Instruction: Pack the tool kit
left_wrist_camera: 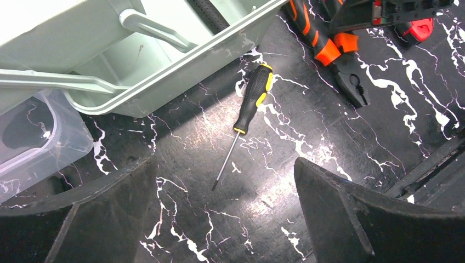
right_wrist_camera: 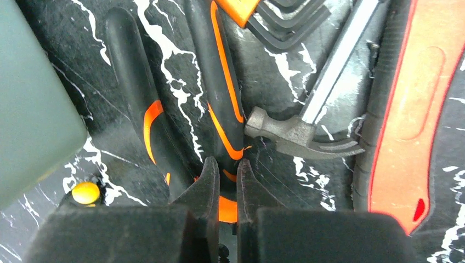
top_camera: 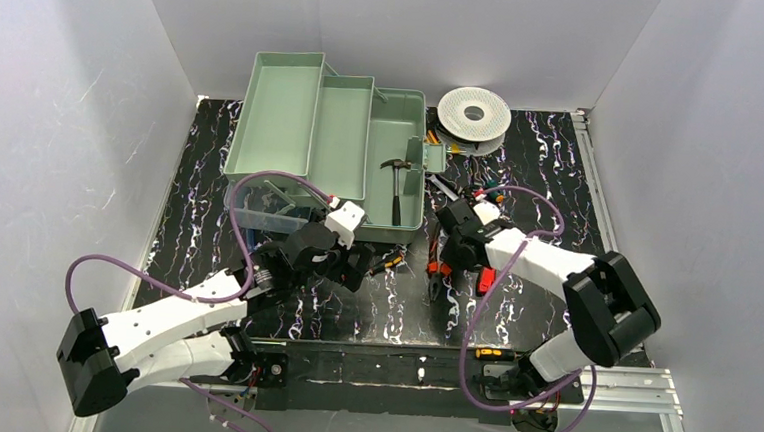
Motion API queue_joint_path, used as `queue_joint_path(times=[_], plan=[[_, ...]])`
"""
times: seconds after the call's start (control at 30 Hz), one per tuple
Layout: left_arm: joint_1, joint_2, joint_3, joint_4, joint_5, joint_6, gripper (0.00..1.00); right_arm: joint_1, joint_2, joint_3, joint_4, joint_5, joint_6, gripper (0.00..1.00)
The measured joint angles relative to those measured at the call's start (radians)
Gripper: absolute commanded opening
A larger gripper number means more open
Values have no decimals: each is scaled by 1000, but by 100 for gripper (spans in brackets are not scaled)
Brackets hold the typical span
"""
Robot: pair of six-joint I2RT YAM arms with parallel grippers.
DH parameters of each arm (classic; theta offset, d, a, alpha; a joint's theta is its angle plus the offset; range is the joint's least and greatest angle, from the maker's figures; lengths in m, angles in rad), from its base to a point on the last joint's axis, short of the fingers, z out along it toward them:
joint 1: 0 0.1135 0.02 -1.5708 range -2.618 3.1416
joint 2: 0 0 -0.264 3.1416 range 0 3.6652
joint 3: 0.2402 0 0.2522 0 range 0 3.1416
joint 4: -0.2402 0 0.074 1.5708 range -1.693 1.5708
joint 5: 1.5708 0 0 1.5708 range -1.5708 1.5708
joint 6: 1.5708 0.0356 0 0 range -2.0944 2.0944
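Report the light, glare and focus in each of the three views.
Top external: even, soft light, white walls bright, marbled table sharp throughout. Left wrist: a pale sheen on the table around the screwdriver, which is in focus; the open left hand is dark and soft. Right wrist: hammer head and pliers fairly sharp, the right hand and toolbox wall blurred.

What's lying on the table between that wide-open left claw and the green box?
A black-and-yellow-handled screwdriver lies there, between the left claw and the green toolbox; the left wrist view shows it.
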Motion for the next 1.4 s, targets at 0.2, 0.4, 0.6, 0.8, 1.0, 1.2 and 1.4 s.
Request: queue_joint_path(times=[0.2, 0.4, 0.6, 0.8, 1.0, 1.2, 1.4], plan=[[0, -19, 0, -1, -1, 0, 95, -4, -177, -47, -24, -11, -111, 1], [0, -29, 0, -3, -1, 0, 95, -4, -372, -40, -10, 6, -224, 1], [0, -34, 2, -9, 0, 0, 96, -4, -351, 120, -21, 42, -332, 1], [0, -57, 21, -34, 0, -3, 96, -7, -151, 403, -16, 27, -357, 1], [0, -119, 69, -115, -7, 1, 98, -9, 55, 570, -5, -53, -329, 1], [0, -196, 144, -197, -42, 6, 98, -9, 249, 692, -5, -117, -307, 33], [0, -224, 181, -267, -87, 11, 98, -10, 304, 734, -5, -208, -344, 67]])
